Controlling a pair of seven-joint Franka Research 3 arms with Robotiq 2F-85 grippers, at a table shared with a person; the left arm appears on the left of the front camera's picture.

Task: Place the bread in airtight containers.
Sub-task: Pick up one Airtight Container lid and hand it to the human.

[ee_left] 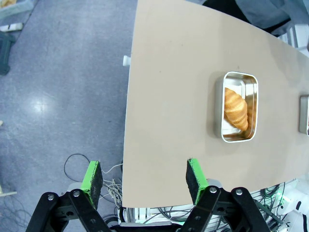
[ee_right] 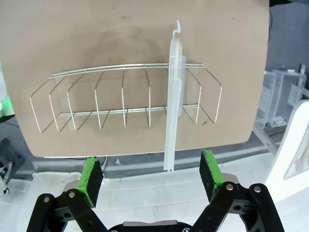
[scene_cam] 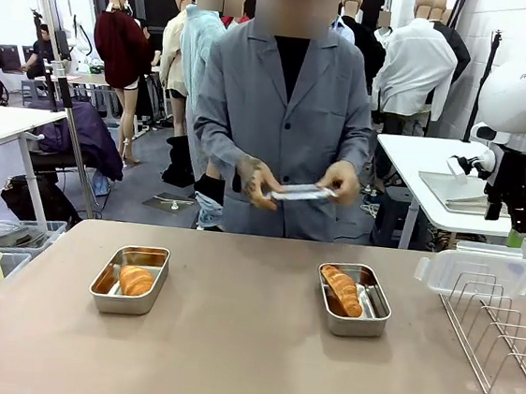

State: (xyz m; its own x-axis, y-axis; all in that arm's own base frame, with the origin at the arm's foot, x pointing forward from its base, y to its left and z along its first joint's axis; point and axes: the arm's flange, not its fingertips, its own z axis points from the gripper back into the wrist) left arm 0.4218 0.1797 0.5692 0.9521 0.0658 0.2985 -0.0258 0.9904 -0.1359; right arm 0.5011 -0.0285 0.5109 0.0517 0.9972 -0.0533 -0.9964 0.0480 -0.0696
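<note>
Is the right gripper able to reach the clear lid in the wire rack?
Probably yes: the right gripper is open above the lid, standing on edge in the wire rack, nothing between.

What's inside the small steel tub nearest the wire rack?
One glossy golden-brown croissant lies diagonally in the lidless rectangular stainless-steel tub. The tub floor beneath the croissant is covered, so anything under it cannot be seen.

Left croissant [scene_cam: 136, 281] is seen lying in open left tub [scene_cam: 124, 306]; right croissant [scene_cam: 342, 290] is laid diagonally in open right tub [scene_cam: 356, 326].

Wire rack [scene_cam: 498, 330] on tan table [scene_cam: 226, 372]
</note>
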